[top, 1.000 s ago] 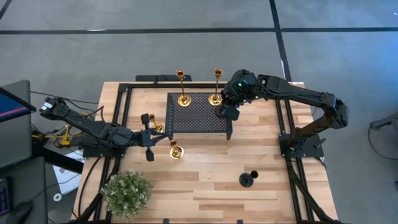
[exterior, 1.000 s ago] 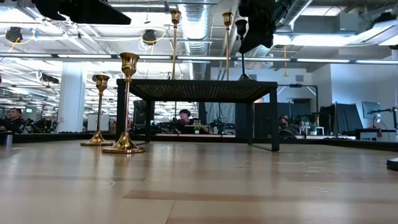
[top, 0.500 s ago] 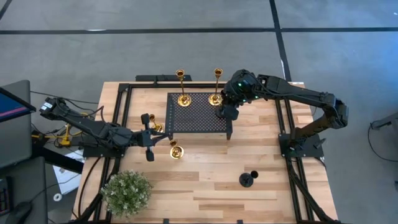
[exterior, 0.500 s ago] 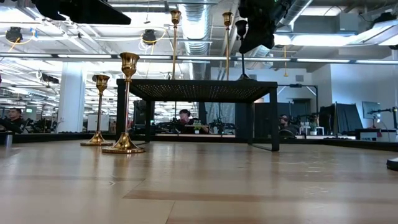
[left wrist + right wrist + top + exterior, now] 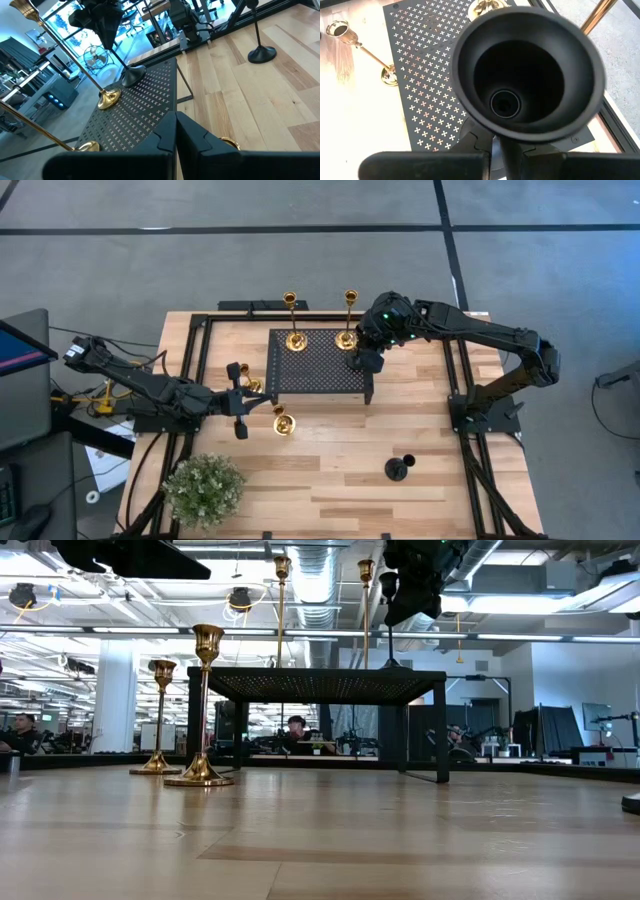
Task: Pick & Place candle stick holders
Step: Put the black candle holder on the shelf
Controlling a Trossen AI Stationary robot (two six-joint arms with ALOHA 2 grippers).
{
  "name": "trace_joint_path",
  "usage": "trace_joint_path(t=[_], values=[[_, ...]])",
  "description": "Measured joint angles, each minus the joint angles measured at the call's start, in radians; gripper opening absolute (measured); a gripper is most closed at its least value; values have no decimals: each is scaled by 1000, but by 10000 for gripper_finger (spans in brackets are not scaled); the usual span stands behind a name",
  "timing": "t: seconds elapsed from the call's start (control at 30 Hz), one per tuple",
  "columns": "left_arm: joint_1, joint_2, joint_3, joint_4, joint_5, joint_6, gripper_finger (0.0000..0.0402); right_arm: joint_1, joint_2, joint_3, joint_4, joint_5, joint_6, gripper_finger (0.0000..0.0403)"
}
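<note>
Nothing has moved: right claw (image 5: 362, 360) pinches a black holder (image 5: 527, 80) on the stand (image 5: 318, 362), and release could tip it toward gold holders (image 5: 346, 338) just beside.

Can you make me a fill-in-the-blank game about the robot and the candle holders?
1. The right gripper holds a candle holder whose color is ____.
2. On top of the black metal stand stand two tall holders colored ____.
3. The green plant sits on the table nearest the ____ arm.
4. The lone black holder stands on the ____, not on the stand.

Missing words: black, gold, left, table
</note>
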Motion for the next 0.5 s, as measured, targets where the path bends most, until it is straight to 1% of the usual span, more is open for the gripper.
trace_joint_path(t=[0.17, 0.5], values=[[0, 0, 0, 0, 0, 0, 9, 0, 0, 0, 0, 0, 0, 9], [0, 0, 0, 0, 0, 0, 7, 0, 0, 0, 1, 8, 0, 54]])
